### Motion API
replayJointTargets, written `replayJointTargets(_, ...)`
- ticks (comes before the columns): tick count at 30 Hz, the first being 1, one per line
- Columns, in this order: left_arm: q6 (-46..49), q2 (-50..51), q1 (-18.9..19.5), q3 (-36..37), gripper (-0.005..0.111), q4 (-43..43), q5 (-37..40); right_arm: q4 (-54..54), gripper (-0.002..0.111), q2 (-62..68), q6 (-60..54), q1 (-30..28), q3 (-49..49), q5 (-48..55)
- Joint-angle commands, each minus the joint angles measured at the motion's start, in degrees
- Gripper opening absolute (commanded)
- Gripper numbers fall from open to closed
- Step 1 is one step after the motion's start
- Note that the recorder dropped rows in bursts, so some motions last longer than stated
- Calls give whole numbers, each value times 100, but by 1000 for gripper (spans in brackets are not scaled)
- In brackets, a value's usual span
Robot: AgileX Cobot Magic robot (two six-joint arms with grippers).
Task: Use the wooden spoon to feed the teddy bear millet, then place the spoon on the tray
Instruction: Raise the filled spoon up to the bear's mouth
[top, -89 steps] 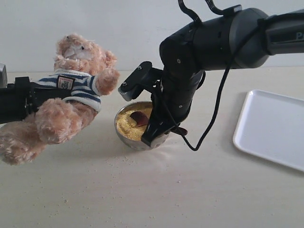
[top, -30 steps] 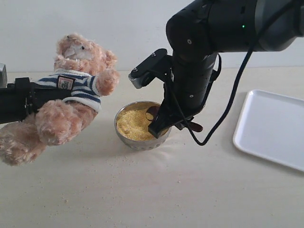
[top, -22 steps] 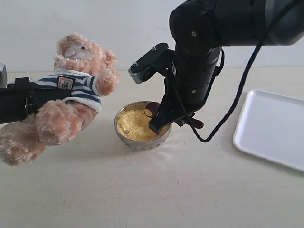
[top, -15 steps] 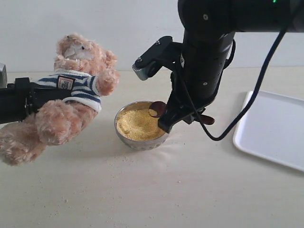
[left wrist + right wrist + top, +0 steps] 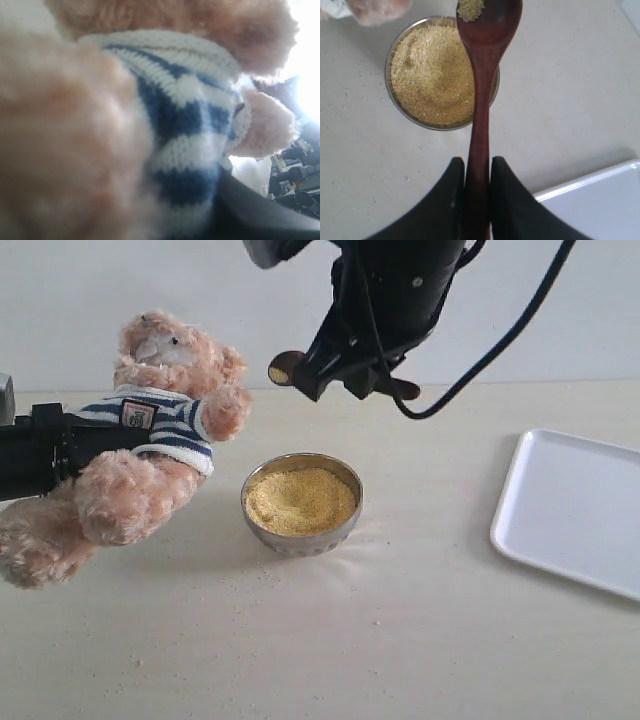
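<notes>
Note that the right jaws are closed tight on the handle of the wooden spoon [image 5: 481,90]. The spoon is held high above the bowl [image 5: 300,536], its tip toward the teddy bear [image 5: 150,430]. A little millet [image 5: 470,8] sits at the spoon tip; the rest fills the bowl. The left jaws clamp the teddy bear's torso, clear of the bench [image 5: 300,640]. The tray [image 5: 575,510] lies well apart on the right.
</notes>
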Motion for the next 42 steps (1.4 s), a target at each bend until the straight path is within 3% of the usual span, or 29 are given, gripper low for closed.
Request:
replayJointTargets(1, 41, -4, 0, -28, 5, -73, 186, 124, 0, -64, -61, -4, -483, 182)
replayJointTargets(17, 41, -4, 0, -28, 5, -73, 186, 1226, 0, 243, -318, -4, -845, 182)
replayJointTargets(25, 41, -4, 0, -28, 5, -73, 186, 2070, 0, 433, -441, -4, -845, -723)
replayJointTargets(36, 31, -4, 0, -28, 5, -73, 186, 2150, 0, 849, -874, 28, -845, -1670)
replayJointTargets(42, 20, -4, 0, -28, 5, -73, 186, 2087, 0, 902, -1233, 28, -845, -1633)
